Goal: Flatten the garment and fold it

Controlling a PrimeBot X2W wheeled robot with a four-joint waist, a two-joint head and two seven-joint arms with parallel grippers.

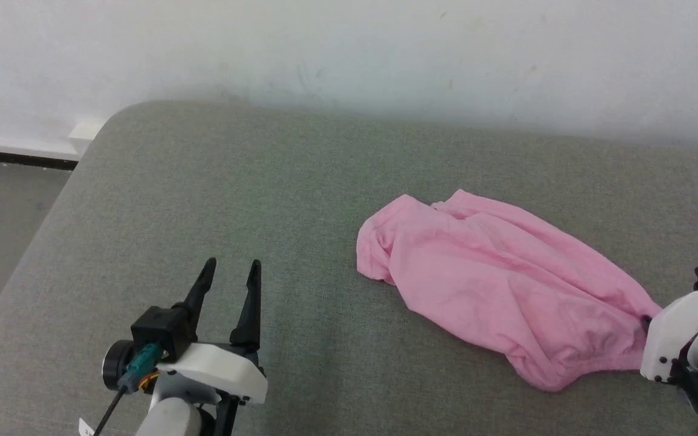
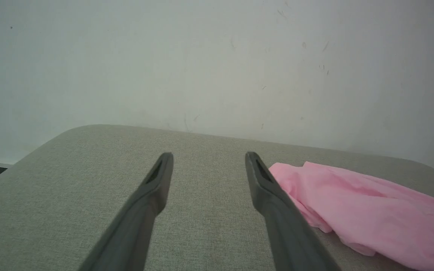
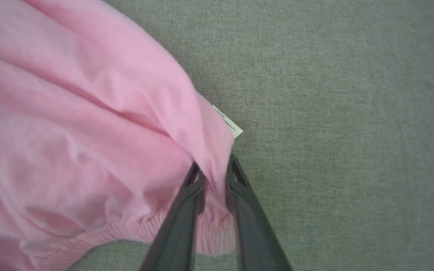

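Jaws on the right gripper (image 3: 214, 169) are pinched narrow on the garment (image 1: 494, 278), with a fold of pink fabric caught between the two fingers right at the gathered waistband (image 3: 134, 229). Small white tag (image 3: 227, 124) pokes out of the fabric just past the fingertips.

Left gripper (image 1: 232, 263): jaws wide apart, nothing between them. It sits over bare grey upholstery (image 1: 203, 181) at the near left, well apart from the cloth.

Garment is right of centre on the upholstery, crumpled, not flat. It's one long bunched lump running from mid-depth toward the near right, where the right gripper has it. The waistband end is the near-right end. The far-left end is a loose, rolled-over edge with a few deep creases along the length.

White wall (image 1: 349, 48) runs behind the far edge.
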